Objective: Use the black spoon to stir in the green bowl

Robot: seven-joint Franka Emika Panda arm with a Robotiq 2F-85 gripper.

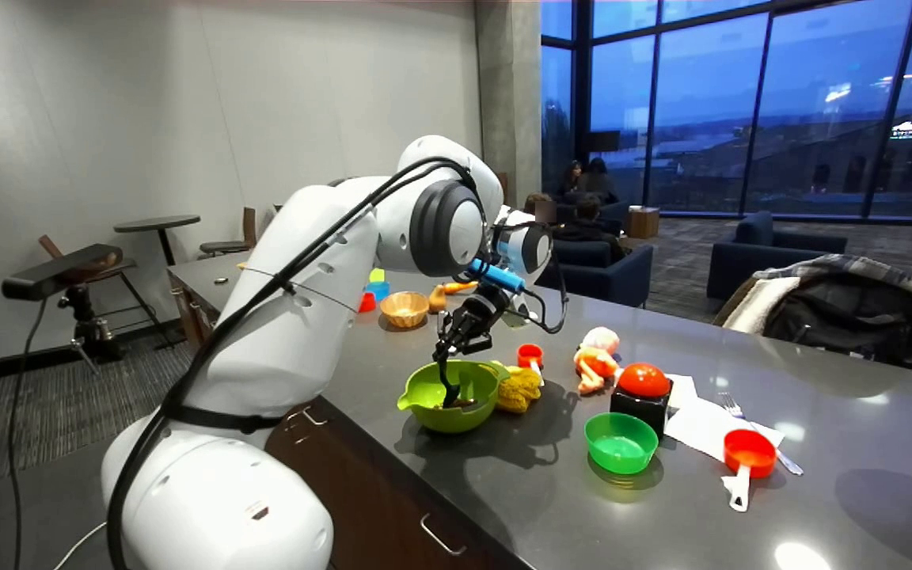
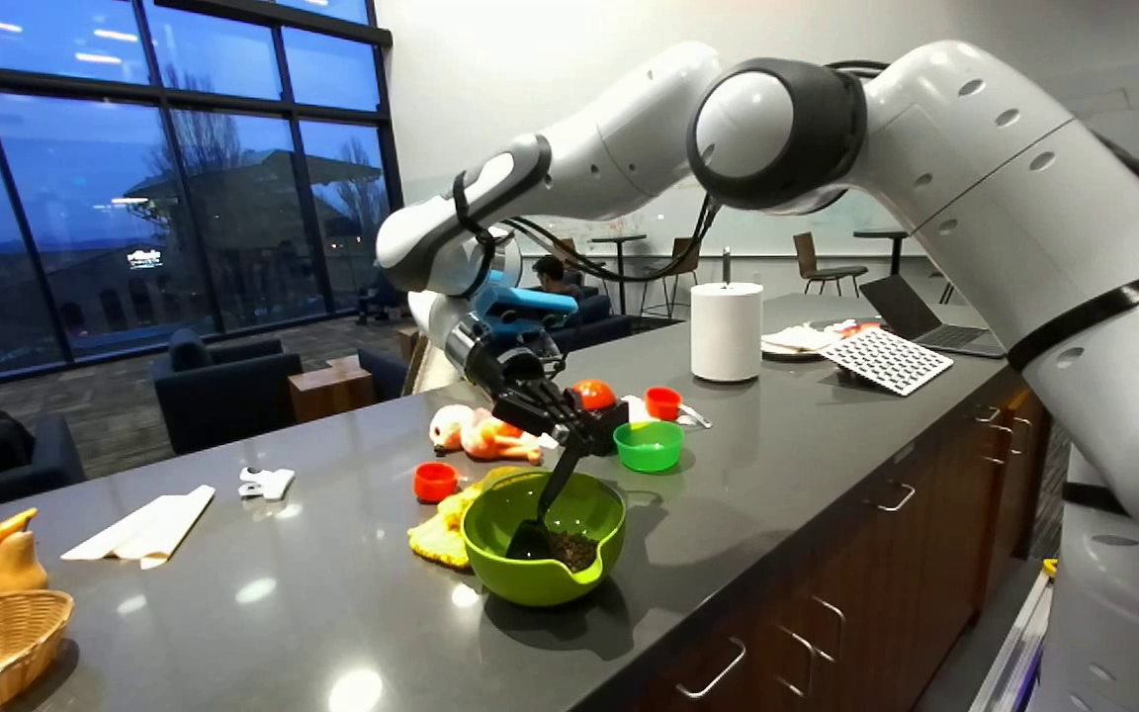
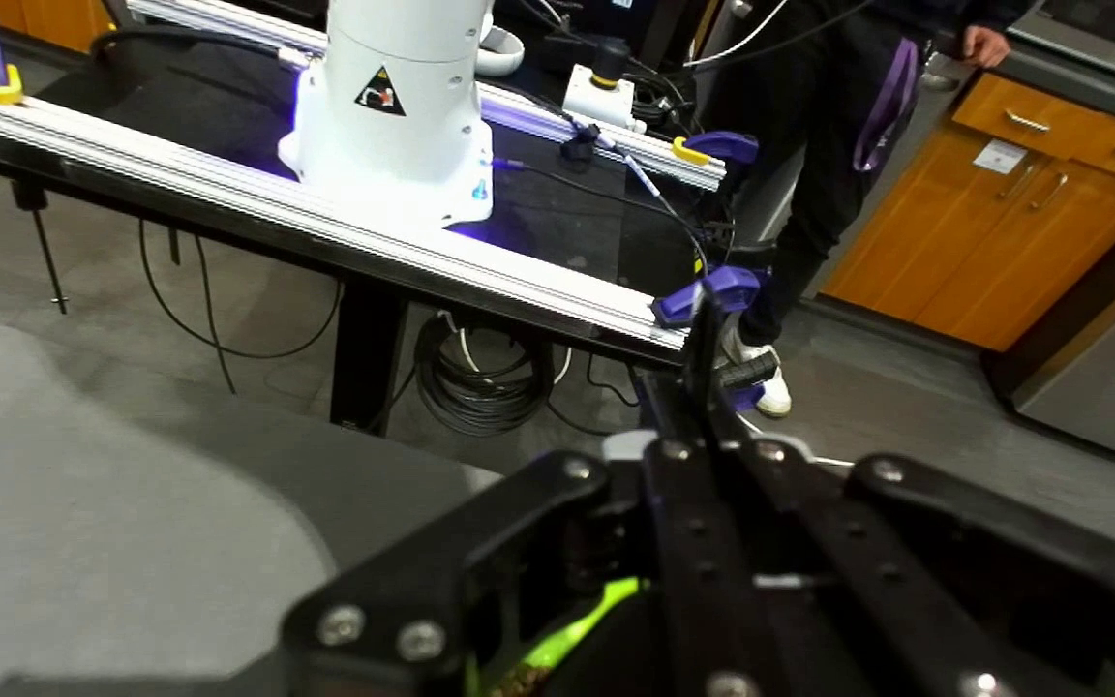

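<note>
The green bowl [image 2: 542, 585] stands on the dark counter, with brown crumbly contents [image 2: 574, 549] in its bottom. Inside it leans the black spoon [image 2: 558, 480], head down and touching or close to those contents. My gripper [image 2: 574, 433] is above the rim, shut on the spoon's handle. An exterior view shows the same grip, the gripper [image 1: 442, 348] over the bowl [image 1: 450, 419] and the spoon [image 1: 449, 389] slanting down into it. In the wrist view the handle [image 3: 703, 339] sticks out between the fingertips, and a sliver of the bowl [image 3: 572, 629] shows behind the linkage.
A yellow cloth [image 2: 439, 539] touches or nearly touches the bowl's side. Nearby are a red cup [image 2: 435, 482], a doll [image 1: 597, 356], a black box with a red dome [image 1: 643, 404], a smaller green cup [image 1: 621, 447] and a red scoop [image 1: 749, 453]. The counter edge runs close to the bowl.
</note>
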